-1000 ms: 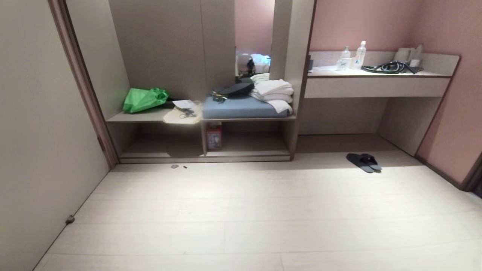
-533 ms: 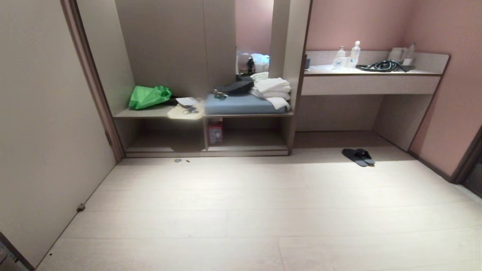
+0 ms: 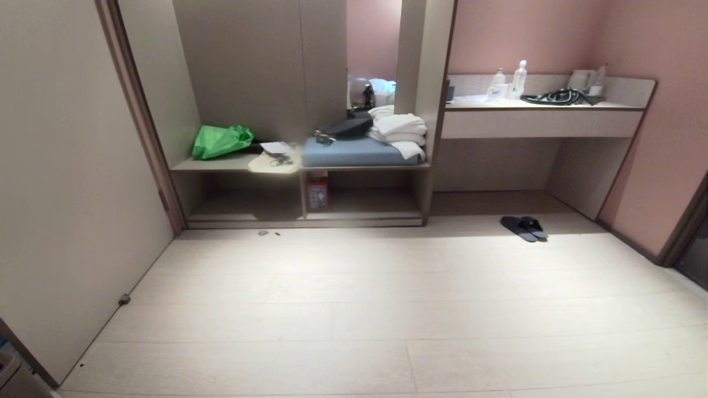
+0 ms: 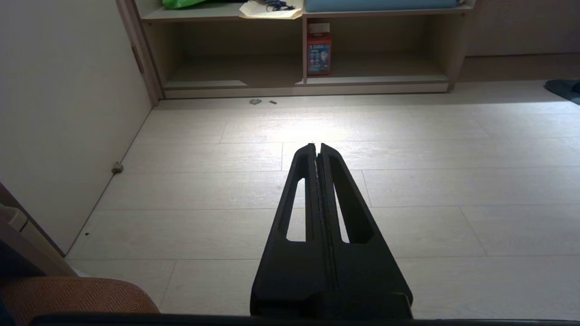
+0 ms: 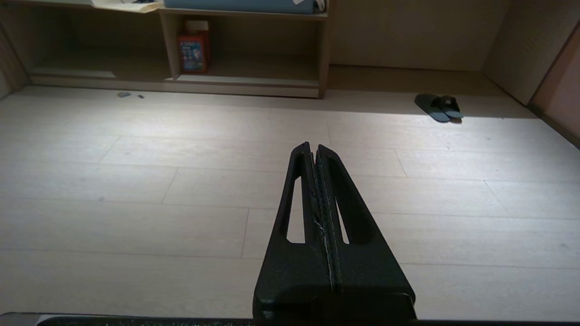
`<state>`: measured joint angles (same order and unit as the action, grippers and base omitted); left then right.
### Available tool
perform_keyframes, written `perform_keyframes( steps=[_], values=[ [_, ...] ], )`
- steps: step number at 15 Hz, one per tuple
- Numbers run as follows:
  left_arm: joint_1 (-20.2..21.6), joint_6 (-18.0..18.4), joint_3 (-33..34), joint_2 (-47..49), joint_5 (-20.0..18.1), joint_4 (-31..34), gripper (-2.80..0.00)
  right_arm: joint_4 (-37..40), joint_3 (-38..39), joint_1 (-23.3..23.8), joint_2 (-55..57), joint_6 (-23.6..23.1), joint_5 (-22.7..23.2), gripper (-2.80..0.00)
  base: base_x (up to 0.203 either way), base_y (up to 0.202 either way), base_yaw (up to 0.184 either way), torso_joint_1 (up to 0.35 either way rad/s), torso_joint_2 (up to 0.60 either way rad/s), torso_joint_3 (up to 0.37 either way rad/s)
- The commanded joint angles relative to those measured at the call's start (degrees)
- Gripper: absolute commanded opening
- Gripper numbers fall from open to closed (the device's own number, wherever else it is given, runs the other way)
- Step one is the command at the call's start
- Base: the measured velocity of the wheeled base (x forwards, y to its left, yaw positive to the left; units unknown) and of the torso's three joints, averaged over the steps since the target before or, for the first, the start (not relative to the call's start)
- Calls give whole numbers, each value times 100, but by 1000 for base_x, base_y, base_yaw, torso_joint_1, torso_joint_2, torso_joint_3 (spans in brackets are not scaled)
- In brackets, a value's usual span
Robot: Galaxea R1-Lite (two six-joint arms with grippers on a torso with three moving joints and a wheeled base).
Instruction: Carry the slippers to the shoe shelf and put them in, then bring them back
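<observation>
Both black grippers, left (image 4: 317, 146) and right (image 5: 313, 146), are held pressed together and empty above the pale plank floor (image 3: 354, 309). Since the earlier frame the camera has backed away. The dark blue-grey slippers (image 3: 524, 228) lie at two o'clock, their long axes running eleven-to-five, well right of the taupe shoe shelf (image 3: 365, 200).

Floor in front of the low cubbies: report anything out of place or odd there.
Two small dark scraps lie loose on the floor just before the left cubby's edge. The slippers sit overlapped and angled on the floor by the desk recess, not in the shoe shelf. Nothing looks spilled or damaged.
</observation>
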<state>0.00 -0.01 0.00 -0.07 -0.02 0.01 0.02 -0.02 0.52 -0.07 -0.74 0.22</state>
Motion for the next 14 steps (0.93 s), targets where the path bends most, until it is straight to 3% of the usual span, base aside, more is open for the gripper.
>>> perform_keyframes(
  steps=[1, 14],
  values=[
    [0, -6, 0, -1, 2, -1, -280, 6, 11, 0, 7, -5, 4, -280, 0, 0, 0, 0, 0, 0],
    [0, 1, 0, 5, 2, -1, -280, -2, 11, 0, 7, -5, 8, -280, 0, 0, 0, 0, 0, 0]
  ],
)
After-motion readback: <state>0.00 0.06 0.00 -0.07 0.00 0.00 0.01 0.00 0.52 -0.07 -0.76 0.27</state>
